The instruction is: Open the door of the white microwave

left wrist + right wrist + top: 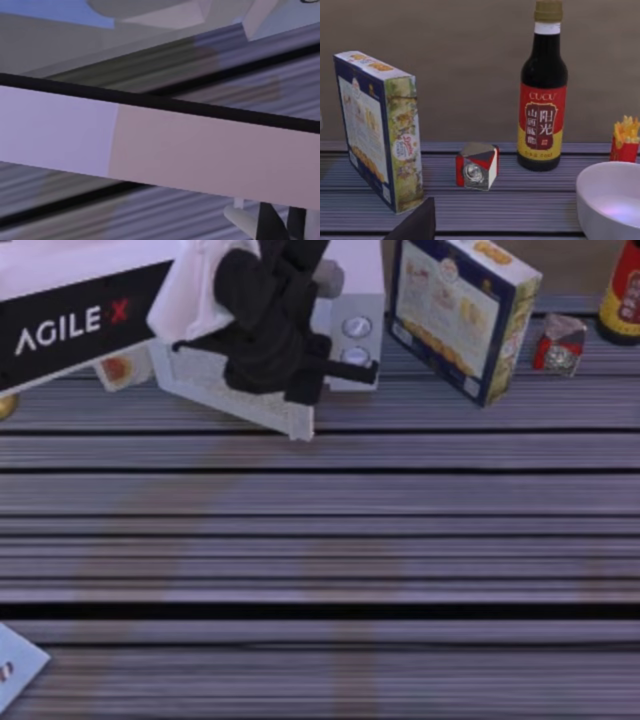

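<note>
The white microwave (356,285) stands at the back of the table, its two silver knobs (357,328) facing forward. Its door (212,380) is swung out at an angle, with the free edge near the table's middle. My left gripper (312,380) reaches down over that free end and is shut on the door's handle (242,220). In the left wrist view the door (200,150) fills the middle as a broad pale band. Only a dark tip of my right gripper (415,225) shows, in its own wrist view; that arm is outside the top view.
A blue-edged cereal box (462,315) stands right of the microwave. A small red-and-white cube (558,343) and a soy sauce bottle (622,290) sit farther right. A white bowl (612,200) and a fries carton (625,142) sit near the right arm. A pale blue object (15,665) lies front left.
</note>
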